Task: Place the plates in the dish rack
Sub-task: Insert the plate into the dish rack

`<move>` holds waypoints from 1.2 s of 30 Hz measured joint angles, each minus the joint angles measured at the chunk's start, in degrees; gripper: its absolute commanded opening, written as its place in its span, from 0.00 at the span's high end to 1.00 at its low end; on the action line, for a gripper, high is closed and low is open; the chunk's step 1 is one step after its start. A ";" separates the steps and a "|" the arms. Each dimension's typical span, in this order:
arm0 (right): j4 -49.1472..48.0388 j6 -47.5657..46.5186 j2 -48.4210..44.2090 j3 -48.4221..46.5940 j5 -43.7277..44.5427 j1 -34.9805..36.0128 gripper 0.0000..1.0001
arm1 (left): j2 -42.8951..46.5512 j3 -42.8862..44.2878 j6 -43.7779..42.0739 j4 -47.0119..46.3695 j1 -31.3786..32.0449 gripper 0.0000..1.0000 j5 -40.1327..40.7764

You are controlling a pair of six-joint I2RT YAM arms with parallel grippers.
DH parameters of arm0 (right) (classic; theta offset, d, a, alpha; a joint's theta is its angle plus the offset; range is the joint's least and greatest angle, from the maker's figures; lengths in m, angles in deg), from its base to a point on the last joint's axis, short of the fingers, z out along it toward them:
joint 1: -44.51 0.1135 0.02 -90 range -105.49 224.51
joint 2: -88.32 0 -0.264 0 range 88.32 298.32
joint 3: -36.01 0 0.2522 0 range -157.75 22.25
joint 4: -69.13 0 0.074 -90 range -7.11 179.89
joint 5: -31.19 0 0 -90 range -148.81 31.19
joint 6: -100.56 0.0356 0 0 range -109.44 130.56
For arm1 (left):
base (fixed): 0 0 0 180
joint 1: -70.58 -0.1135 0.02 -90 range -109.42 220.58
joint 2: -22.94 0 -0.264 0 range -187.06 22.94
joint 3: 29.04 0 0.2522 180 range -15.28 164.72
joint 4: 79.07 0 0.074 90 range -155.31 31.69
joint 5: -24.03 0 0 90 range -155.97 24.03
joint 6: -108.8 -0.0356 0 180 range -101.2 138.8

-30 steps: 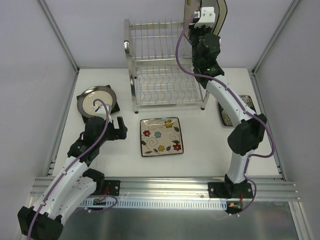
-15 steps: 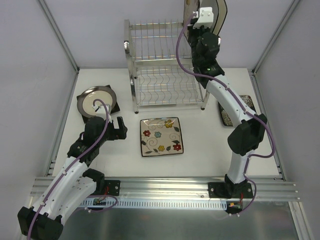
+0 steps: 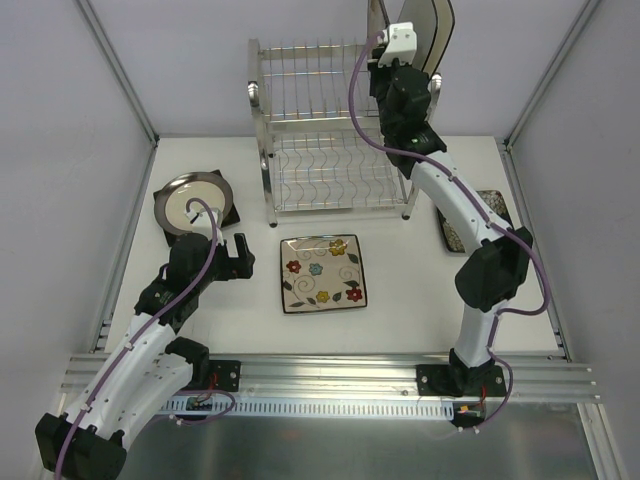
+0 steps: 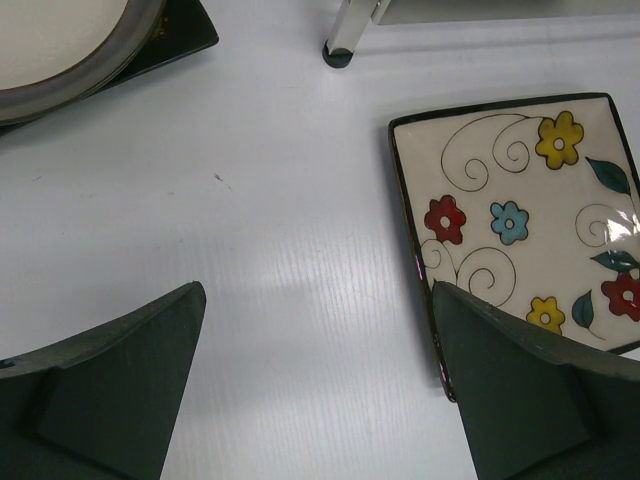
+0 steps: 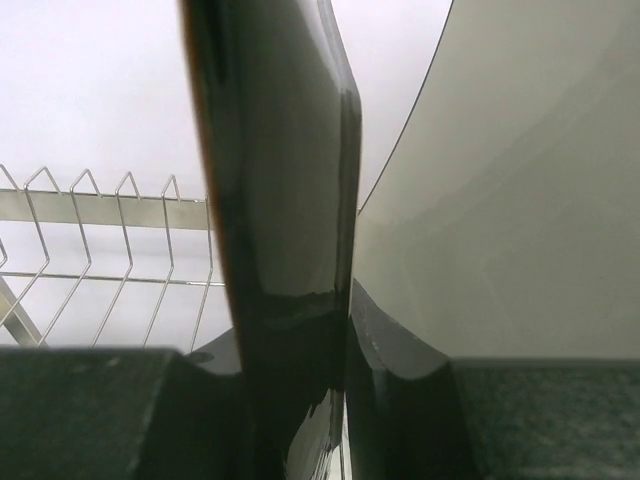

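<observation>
The chrome two-tier dish rack [image 3: 330, 130] stands at the back middle, and its wires show in the right wrist view [image 5: 100, 230]. My right gripper [image 3: 400, 50] is shut on a dark-rimmed plate with a pale face [image 3: 438, 25], held on edge above the rack's right end. In the right wrist view the jaws [image 5: 300, 380] clamp that plate's dark rim [image 5: 280, 200]. A cream flowered square plate [image 3: 322, 273] lies flat in front of the rack. My left gripper [image 3: 240, 258] is open and empty just left of it, low over the table [image 4: 318, 300], with the flowered plate [image 4: 520, 220] by its right finger.
A round cream plate [image 3: 190, 198] rests on a dark square plate at the left [image 4: 60, 50]. A dark plate with white flowers [image 3: 452, 228] lies at the right, partly behind my right arm. A rack foot [image 4: 340, 45] is near. Frame posts and walls enclose the table.
My right gripper has shifted a little to the left with the plate, closer over the rack's top tier. The left arm has not moved.
</observation>
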 measured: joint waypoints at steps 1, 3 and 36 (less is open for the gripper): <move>0.15 0.15 -0.07 0.00 0.00 -0.04 0.76 | -0.02 0.00 0.00 -0.02 0.00 0.01 0.00; 0.63 0.57 -0.24 0.00 0.00 -0.07 0.75 | 0.00 0.00 0.00 0.00 0.00 0.01 0.00; 11.06 5.49 -4.48 -0.37 -0.55 0.52 0.35 | 1.44 0.00 0.00 0.00 0.00 0.01 -0.98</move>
